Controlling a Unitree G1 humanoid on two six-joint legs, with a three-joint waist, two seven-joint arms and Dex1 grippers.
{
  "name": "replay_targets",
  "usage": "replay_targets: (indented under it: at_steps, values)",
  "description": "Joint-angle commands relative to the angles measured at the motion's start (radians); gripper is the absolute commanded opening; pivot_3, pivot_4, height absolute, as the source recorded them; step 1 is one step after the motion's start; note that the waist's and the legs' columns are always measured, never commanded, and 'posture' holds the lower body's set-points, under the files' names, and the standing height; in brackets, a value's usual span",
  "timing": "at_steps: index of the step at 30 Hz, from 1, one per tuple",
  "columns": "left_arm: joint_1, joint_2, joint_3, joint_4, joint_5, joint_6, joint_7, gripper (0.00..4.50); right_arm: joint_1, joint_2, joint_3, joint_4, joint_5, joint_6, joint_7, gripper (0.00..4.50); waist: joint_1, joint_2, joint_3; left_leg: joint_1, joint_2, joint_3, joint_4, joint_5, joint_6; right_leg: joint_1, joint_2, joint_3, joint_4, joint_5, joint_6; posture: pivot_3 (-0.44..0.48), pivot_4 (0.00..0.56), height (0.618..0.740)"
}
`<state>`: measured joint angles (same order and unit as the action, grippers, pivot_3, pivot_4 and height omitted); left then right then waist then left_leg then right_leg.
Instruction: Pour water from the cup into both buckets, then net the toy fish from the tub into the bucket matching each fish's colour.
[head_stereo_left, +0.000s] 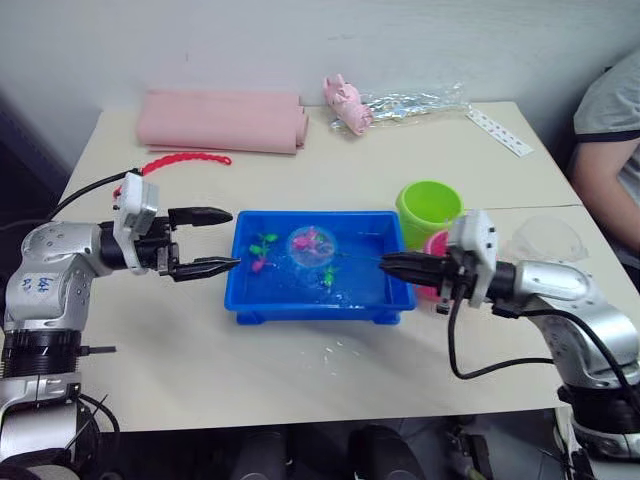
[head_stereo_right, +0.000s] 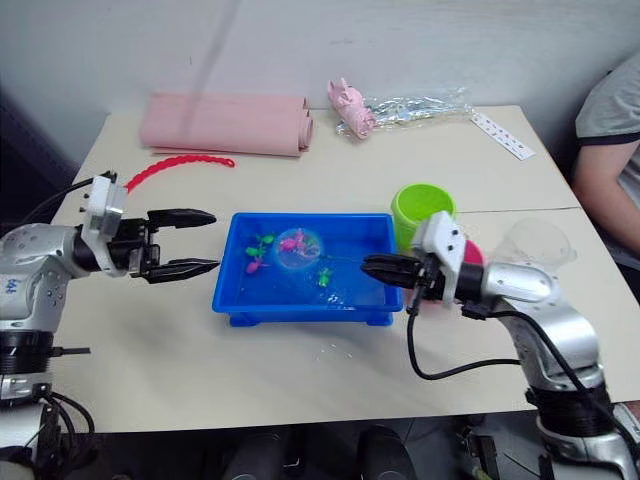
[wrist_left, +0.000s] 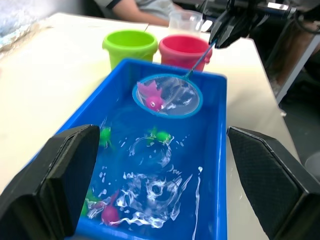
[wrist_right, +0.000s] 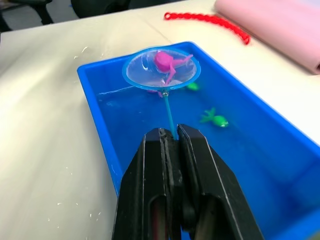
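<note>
The tub (head_stereo_left: 318, 302) is glossy blue plastic, and the water in it glints in ripples. The net (wrist_left: 168, 95) has a smooth blue plastic rim around a sheer, fine mesh. The fish in it (wrist_left: 151, 96) is shiny pink plastic. The green bucket (head_stereo_left: 429, 209) and the pink bucket (wrist_left: 184, 50) are smooth plastic with a soft sheen. The cup (wrist_left: 185, 21) is clear plastic. The worktop (head_stereo_left: 330, 385) is matt and pale, flecked with wet drops. The folded pink roll (head_stereo_left: 222, 121) looks like soft matt cloth. The right gripper (wrist_right: 168, 145) has matt black jaws.
</note>
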<state>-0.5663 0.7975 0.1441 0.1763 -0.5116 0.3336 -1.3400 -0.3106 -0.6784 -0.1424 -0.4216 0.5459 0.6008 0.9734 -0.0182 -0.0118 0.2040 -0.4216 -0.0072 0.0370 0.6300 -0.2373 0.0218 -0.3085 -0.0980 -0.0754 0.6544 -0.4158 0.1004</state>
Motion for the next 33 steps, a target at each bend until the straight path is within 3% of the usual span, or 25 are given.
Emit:
replay_targets:
  at_steps: [1,9,15,23,33]
  values:
    - [-0.037,-0.021,-0.027,0.007,-0.022,0.012,-0.044,4.46,0.059,-0.057,-0.161,-0.106,0.128,0.074,-0.023,0.0,0.009,0.0,0.0,0.0,0.0,0.0,0.0,0.0,0.0,0.0,0.0,0.0,0.0,0.0,0.0,0.0,0.15,0.74]
    - [-0.133,-0.14,-0.06,0.027,-0.012,-0.038,-0.027,4.46,0.253,-0.154,-0.536,-0.209,0.266,0.166,-0.109,0.0,0.023,0.0,0.0,0.0,0.0,0.0,0.001,0.0,0.0,0.002,0.001,0.0,-0.001,0.0,0.0,0.0,0.15,0.74]
    - [-0.172,-0.219,-0.089,0.009,-0.027,-0.002,-0.011,4.46,0.498,-0.167,-0.736,-0.203,0.147,0.072,-0.055,0.0,0.041,0.0,0.0,0.0,0.0,0.0,0.001,0.0,0.001,0.003,0.001,0.0,-0.002,0.0,0.0,0.0,0.15,0.74]
    - [-0.161,-0.283,-0.114,0.013,-0.009,-0.022,-0.006,4.46,0.661,-0.037,-0.681,-0.068,-0.207,-0.348,-0.134,0.0,0.038,0.0,0.0,0.001,0.0,0.002,0.002,0.0,0.001,0.003,0.002,0.001,-0.001,0.0,0.0,0.0,0.15,0.74]
    - [-0.146,-0.281,-0.113,0.008,-0.006,-0.021,0.003,4.46,0.679,-0.03,-0.631,0.079,-0.506,-0.798,-0.268,0.0,0.04,0.0,0.0,0.002,0.0,0.001,0.002,0.001,0.0,0.003,0.002,0.001,-0.002,0.0,0.0,0.0,0.15,0.74]
